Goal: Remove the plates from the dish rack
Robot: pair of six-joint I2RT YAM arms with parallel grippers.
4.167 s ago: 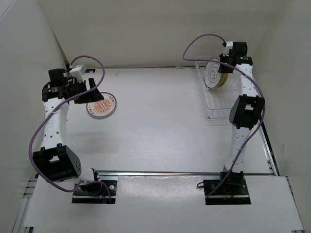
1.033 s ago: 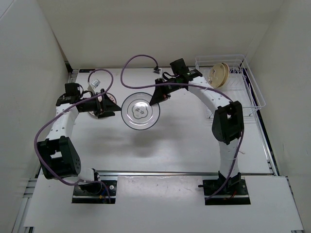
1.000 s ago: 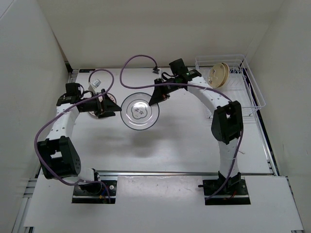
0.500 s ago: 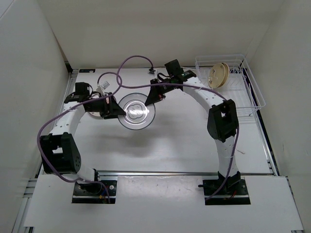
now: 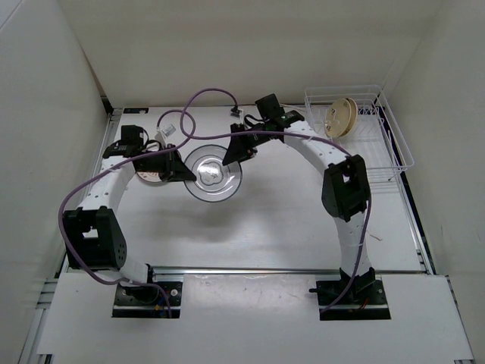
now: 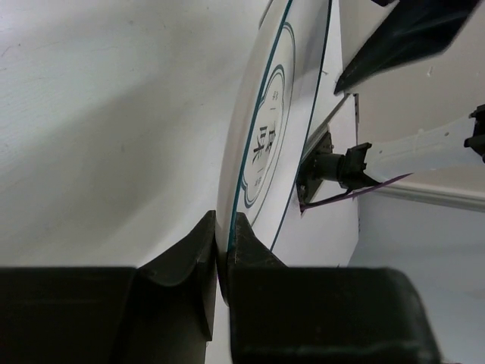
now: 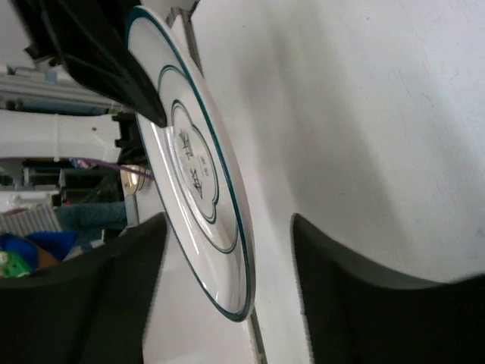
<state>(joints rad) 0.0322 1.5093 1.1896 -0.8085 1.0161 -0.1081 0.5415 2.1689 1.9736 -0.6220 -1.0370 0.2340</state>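
Observation:
The pale grey plate (image 5: 214,174) with dark rim and centre motif hangs above the table's middle, between both grippers. My left gripper (image 5: 189,176) is shut on its left rim; in the left wrist view the fingers (image 6: 222,227) pinch the plate's edge (image 6: 265,129). My right gripper (image 5: 232,154) stands open around the opposite rim, and the plate (image 7: 197,174) sits between its spread fingers (image 7: 229,220) without touching either. The orange-patterned plate (image 5: 146,177) lies on the table, partly hidden under my left arm. The tan plate (image 5: 341,117) stands in the dish rack (image 5: 396,135).
The rack sits at the back right corner against the wall. White walls close in the table on the left, back and right. A purple cable (image 5: 198,98) loops above the plate.
The right arm brought the grey plate from the rack to mid-table. In the last second my left gripper moved in and shut on its left rim, and my right gripper opened.

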